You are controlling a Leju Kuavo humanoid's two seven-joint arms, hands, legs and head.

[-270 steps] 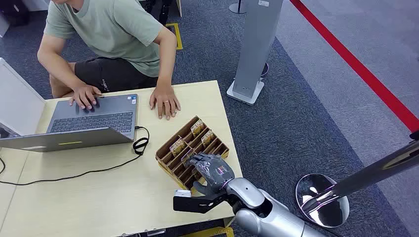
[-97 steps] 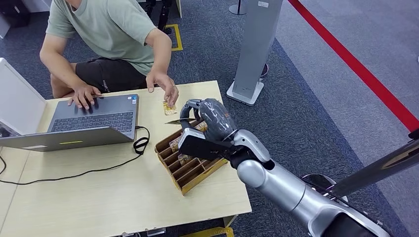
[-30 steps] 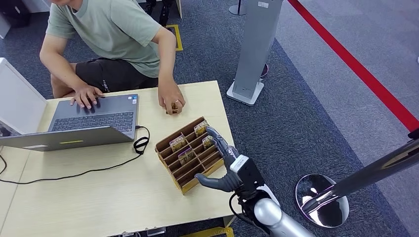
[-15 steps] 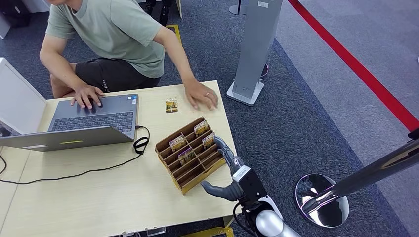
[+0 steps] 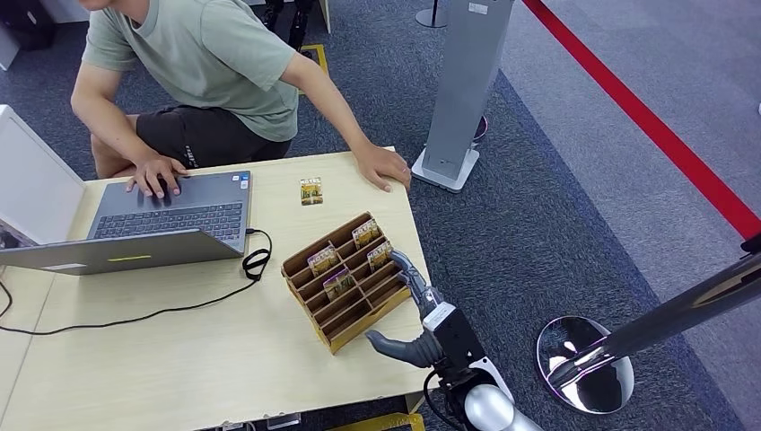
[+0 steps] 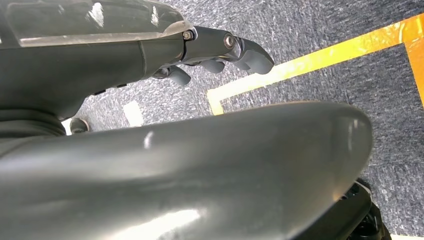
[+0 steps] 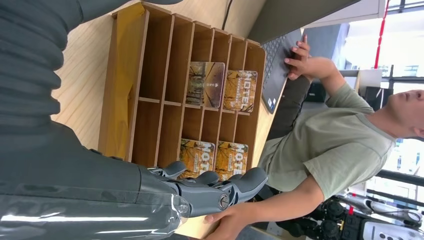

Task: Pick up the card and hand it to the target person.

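Small printed card (image 5: 310, 190) flat on pale wooden table (image 5: 179, 359), beside person's hand (image 5: 384, 168): likely delivered. Right hand (image 5: 415, 310) empty, fingers spread, near slotted wooden card rack (image 5: 345, 280). Left hand (image 6: 220, 55) hanging, fingers loosely curled, holding nothing.

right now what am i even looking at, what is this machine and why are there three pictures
It is a humanoid robot with two arms. The head view looks down from its body at a wooden table. Its right hand, open and holding nothing, is beside a wooden card rack with four cards. One card lies flat on the table near a seated person, beside a laptop. The other two pictures come from wrist cameras: the right one shows the rack close up, the left one shows the left hand over carpet, holding nothing.
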